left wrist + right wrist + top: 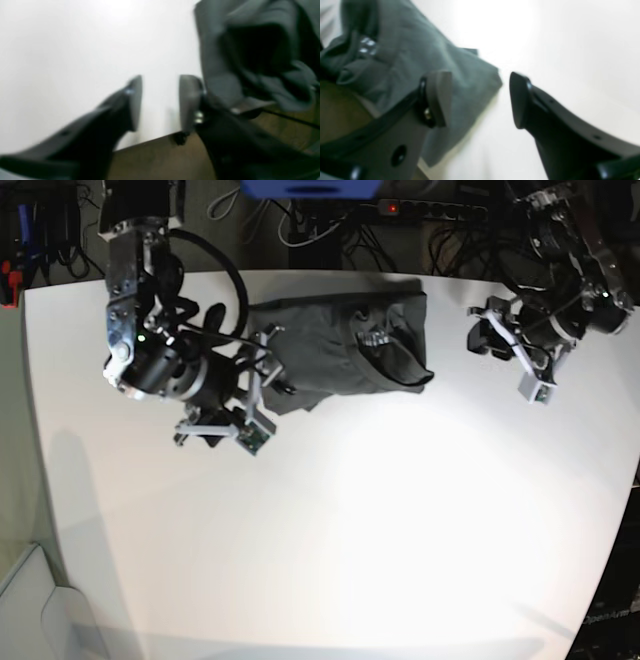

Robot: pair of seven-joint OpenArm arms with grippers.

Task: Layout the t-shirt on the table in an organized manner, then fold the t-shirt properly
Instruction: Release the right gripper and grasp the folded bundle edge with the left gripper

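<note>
The dark grey t-shirt (335, 345) lies crumpled on the white table (350, 520), close to its far edge, with the white neck label (375, 338) showing. My right gripper (272, 365) is at the shirt's left end. In the right wrist view this gripper (480, 100) is open, one finger (440, 97) over the t-shirt (420, 57) and the other over bare table, nothing clamped. My left gripper (478, 328) hangs right of the shirt, apart from it. Its wrist view shows it (160, 102) open and empty, the t-shirt (250, 57) just beside its right finger (190, 100).
Beyond the table's far edge (150, 141) there is brown floor (160, 162). Cables and a power strip (430, 210) lie behind the table. White tabletop stretches wide in front of the shirt.
</note>
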